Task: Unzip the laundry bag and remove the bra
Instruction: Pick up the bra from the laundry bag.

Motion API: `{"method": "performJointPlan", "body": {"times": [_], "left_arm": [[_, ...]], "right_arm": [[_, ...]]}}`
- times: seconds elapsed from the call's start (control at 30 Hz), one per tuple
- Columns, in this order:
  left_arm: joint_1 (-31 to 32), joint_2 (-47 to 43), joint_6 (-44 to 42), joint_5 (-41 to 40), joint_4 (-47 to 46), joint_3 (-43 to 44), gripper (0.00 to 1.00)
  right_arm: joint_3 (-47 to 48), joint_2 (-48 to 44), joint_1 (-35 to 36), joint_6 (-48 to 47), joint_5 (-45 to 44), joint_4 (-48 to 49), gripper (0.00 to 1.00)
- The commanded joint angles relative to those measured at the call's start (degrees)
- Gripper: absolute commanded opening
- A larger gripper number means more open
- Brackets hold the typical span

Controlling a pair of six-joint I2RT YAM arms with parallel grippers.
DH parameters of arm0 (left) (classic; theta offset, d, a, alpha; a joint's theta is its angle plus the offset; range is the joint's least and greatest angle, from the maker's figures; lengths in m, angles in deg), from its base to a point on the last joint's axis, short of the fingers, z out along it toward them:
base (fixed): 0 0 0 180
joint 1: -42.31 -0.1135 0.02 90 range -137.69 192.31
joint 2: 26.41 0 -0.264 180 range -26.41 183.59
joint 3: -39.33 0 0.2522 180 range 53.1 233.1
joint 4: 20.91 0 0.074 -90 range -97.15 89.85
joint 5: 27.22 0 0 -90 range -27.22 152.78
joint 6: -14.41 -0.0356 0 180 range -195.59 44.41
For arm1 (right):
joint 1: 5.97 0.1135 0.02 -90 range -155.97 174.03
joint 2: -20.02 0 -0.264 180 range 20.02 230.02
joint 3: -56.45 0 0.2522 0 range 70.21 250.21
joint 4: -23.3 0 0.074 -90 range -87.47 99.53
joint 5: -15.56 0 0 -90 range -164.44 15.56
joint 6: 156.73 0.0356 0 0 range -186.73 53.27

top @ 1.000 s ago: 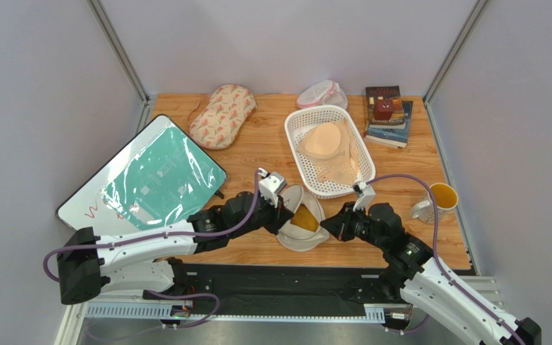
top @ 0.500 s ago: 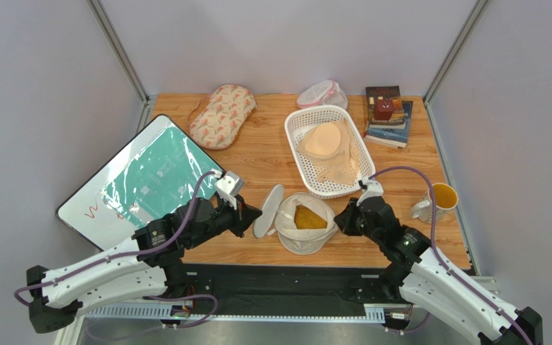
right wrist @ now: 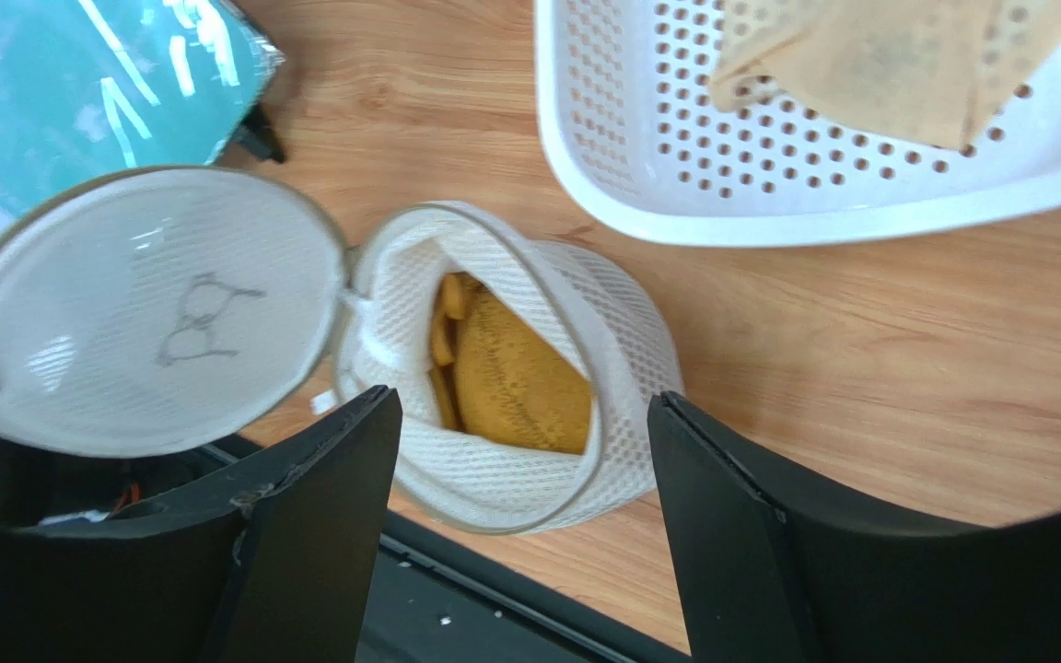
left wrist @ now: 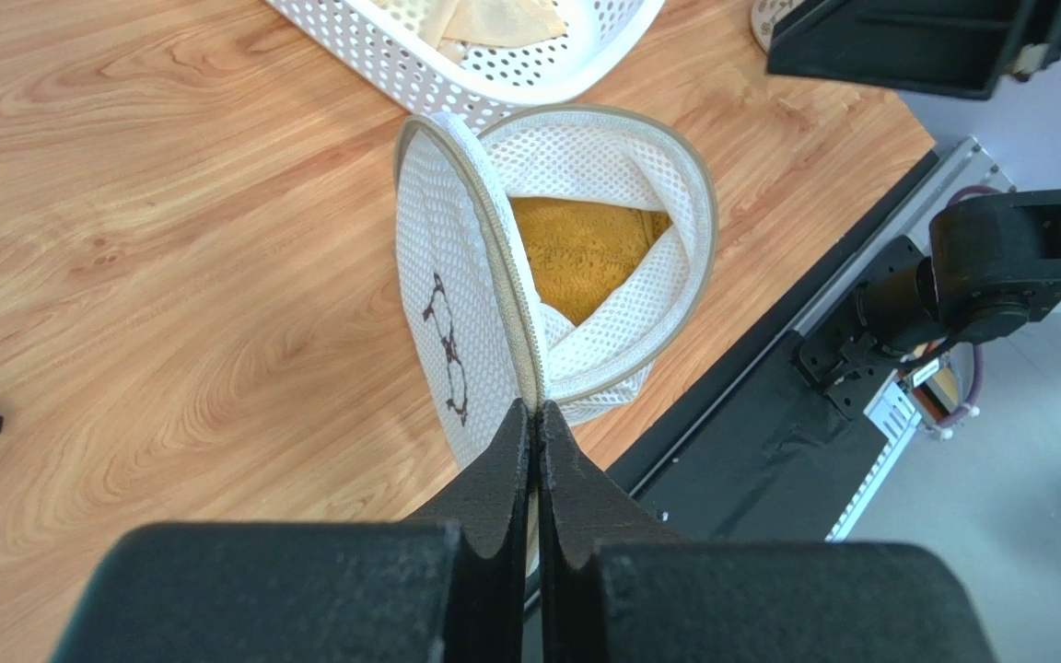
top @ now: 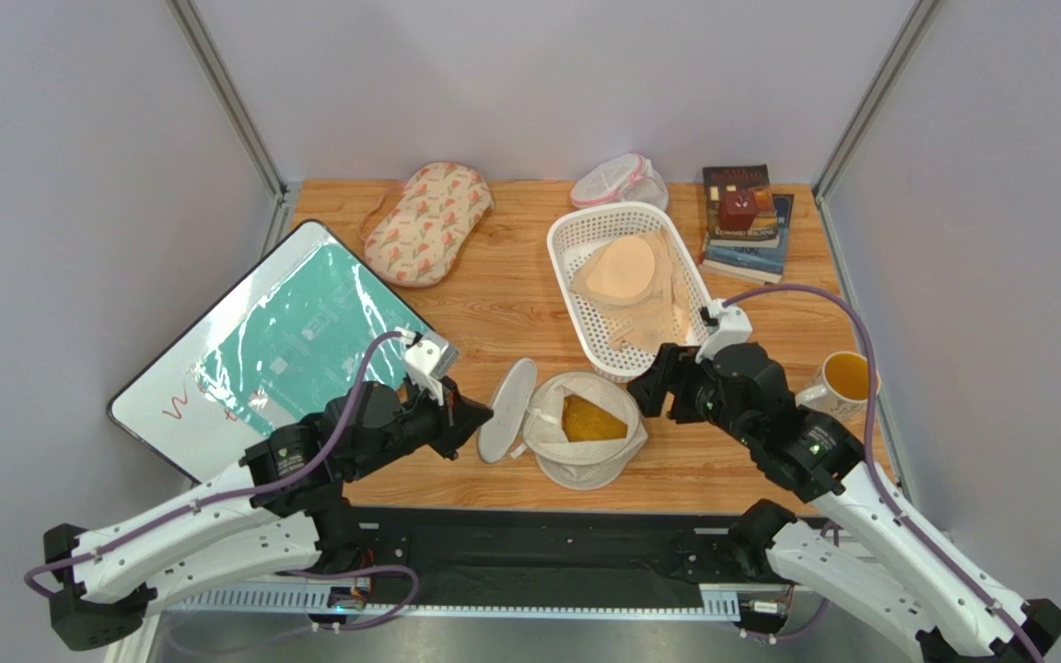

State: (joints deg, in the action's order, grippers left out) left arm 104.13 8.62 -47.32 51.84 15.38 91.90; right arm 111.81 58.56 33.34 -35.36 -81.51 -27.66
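The left pincer (left wrist: 536, 415) is pinched fully together on the rim of the laundry bag (left wrist: 629, 362), right at the zip seam of its round lid (left wrist: 460, 297). It holds that flap up on edge. The left wrist view shows this grip best. From above, the pincer merely seems to meet the lid's near edge.

The bag sits on the counter (top: 495, 290) just ahead of those fingertips, unzipped and gaping. The bra (left wrist: 585, 256) lies inside it, its mustard fabric showing through the mouth.

The right pincer (right wrist: 520, 404) has its fingers spread wide and grips nothing. In its own view the open bag and the bra lie below, between the two fingers. The overhead view places this pincer between the bag's right side and the white basket (top: 560, 249).

The right wrist view shows the lid's flat face head-on, while the left wrist view sees it aslant.

The overhead view takes in the books (top: 744, 228), the mug (top: 841, 384) and the teal-covered board (top: 280, 352), all well away from both pincers.

The one print that can be made out is a small dark line-drawn bra icon (right wrist: 204, 318) on the lid. The book titles and a red scrawl on the board are too small to read.
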Motion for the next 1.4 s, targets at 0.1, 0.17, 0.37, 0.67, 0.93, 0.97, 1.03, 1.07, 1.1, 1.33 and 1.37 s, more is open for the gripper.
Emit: {"method": "performJointPlan", "body": {"times": [0.1,0.17,0.37,0.67,0.93,0.97,1.03,1.07,1.1,1.33,1.37], "left_arm": [[-0.47,0.39,0.91,1.53,-0.99,2.59,0.0],[-0.56,0.57,1.0,1.71,-1.17,2.5,0.0],[-0.56,0.39,1.79,1.45,-2.31,1.71,0.0],[-0.65,0.75,1.87,1.62,-2.66,1.45,0.0],[-0.65,-0.4,1.52,1.27,-1.17,1.62,0.0],[-0.65,-0.4,1.52,1.1,-1.08,1.62,0.0],[-0.65,-0.75,1.44,1.01,-0.73,1.62,0.0],[-0.65,-0.75,1.44,1.09,-0.64,1.62,0.0],[-0.65,-0.84,1.44,1.1,-0.64,1.62,0.0],[-0.65,-0.92,1.35,1.01,-0.46,1.45,0.0],[-0.65,-0.92,1.35,1.09,-0.46,1.36,0.0]], "right_arm": [[5.15,5.73,6.21,-1.23,7.69,4.48,0.72],[4.98,8.2,9.54,-0.79,4.81,5.37,0.73],[3.84,17.08,11.93,0.79,3.99,9.76,0.74],[5.77,32.19,11.84,2.11,0.22,10.29,0.75],[4.98,37.47,11.05,5.01,-6.2,9.68,0.76],[4.8,37.92,10.96,5.45,-6.64,9.68,0.76],[4.8,39.32,10.96,5.54,-7.34,9.68,0.77],[4.98,39.85,10.96,5.54,-7.43,10.03,0.77],[5.06,40.46,10.96,5.36,-7.43,10.03,0.76],[5.42,45.12,10.96,4.92,-7.26,10.65,0.68],[5.5,45.3,10.96,4.84,-6.99,10.65,0.61]]}}
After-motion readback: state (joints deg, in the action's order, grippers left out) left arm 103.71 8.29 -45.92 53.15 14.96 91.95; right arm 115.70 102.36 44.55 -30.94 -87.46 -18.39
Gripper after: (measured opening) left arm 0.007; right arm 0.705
